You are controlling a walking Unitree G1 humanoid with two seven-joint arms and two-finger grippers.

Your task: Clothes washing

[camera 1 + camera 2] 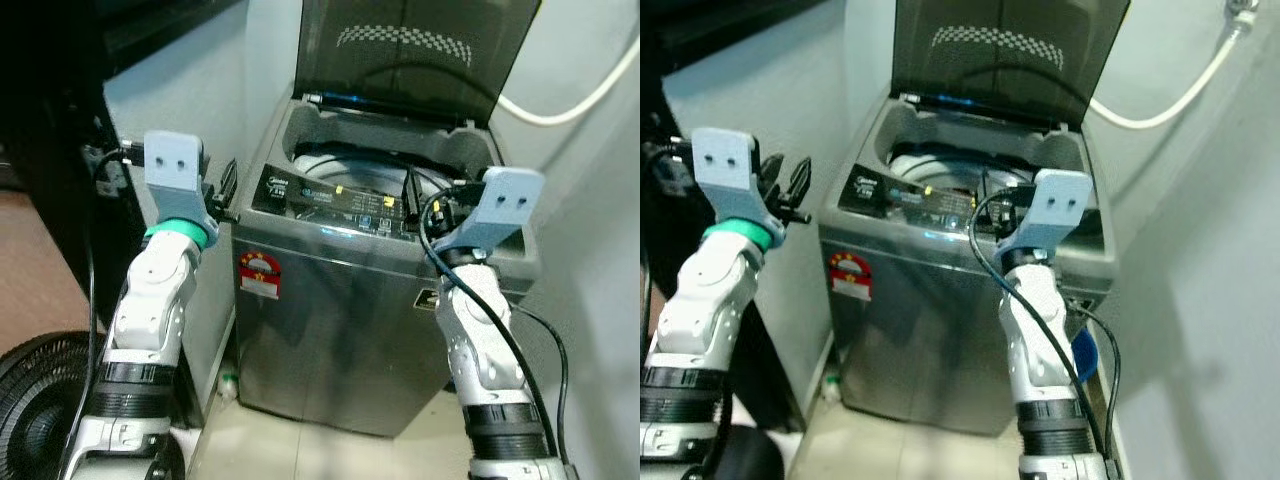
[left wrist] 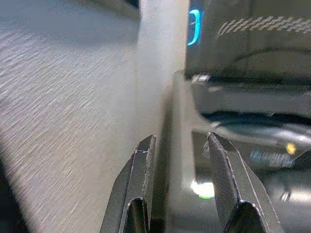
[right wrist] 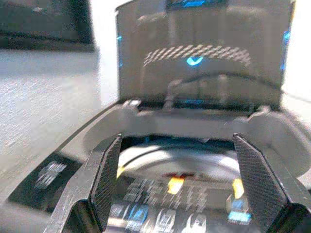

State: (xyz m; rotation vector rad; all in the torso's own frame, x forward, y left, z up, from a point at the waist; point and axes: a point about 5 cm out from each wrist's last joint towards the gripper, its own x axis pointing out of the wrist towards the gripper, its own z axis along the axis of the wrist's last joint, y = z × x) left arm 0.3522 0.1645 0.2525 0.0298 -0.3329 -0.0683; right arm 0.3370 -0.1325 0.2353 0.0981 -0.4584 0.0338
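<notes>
Here, open-lidded washing machine (image 1: 330, 330) — round red sticker (image 1: 260, 272), writing unreadable — left gripper (image 2: 181, 160) slightly parted, right gripper (image 3: 177, 174) wide, both empty.

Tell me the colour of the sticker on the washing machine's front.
Red and white sticker, clearest in the left eye view.

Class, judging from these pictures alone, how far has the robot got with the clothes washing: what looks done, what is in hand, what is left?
Done: the washing machine has its lid raised, and the drum is exposed. In hand: the right hand, open, is over the control panel; the left hand, open, is beside the machine's left edge. Neither holds anything. Left: no clothes can be made out, so loading, shutting the lid and starting seem to remain.
</notes>
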